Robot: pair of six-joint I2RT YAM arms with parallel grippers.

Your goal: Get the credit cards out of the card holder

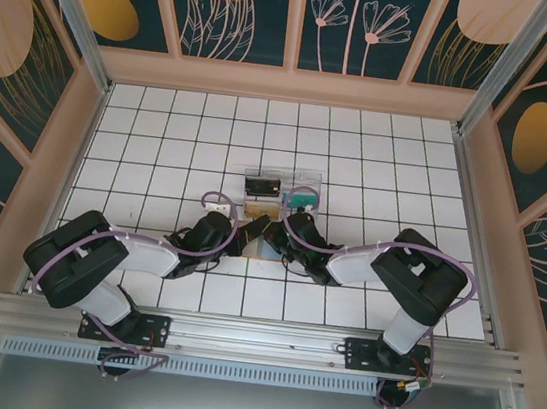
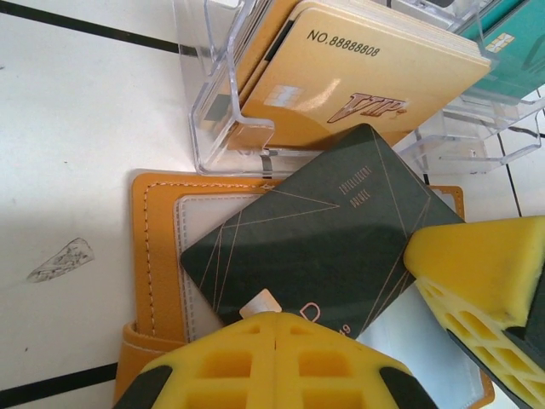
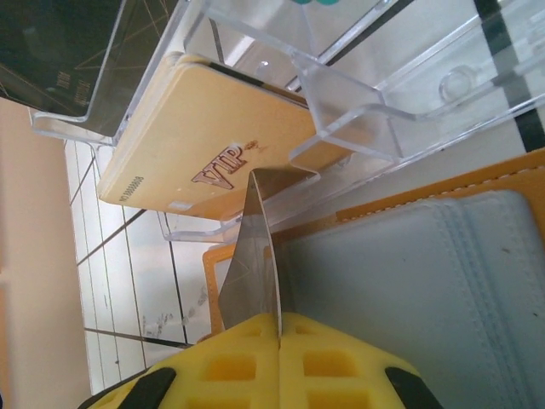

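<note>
The clear tray (image 1: 309, 177) already holds gold cards (image 2: 366, 77). Just before it the card holder (image 2: 157, 247) lies open, panels up, its long axis across the table. We judge that the dark card (image 2: 315, 247) (slanted above it) is already lifted. The right gripper (image 3: 278, 322) pinches it, and the left gripper (image 2: 277, 332), closed, perhaps pins the holder.

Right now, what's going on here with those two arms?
A robot is working over an open card holder on the tiled table. The right gripper is shut on a dark card that is held askew above the holder's pale pockets. The left gripper is shut at the holder's edge; what it pinches is hidden. Just beyond, a clear tray holds gold cards.
</note>
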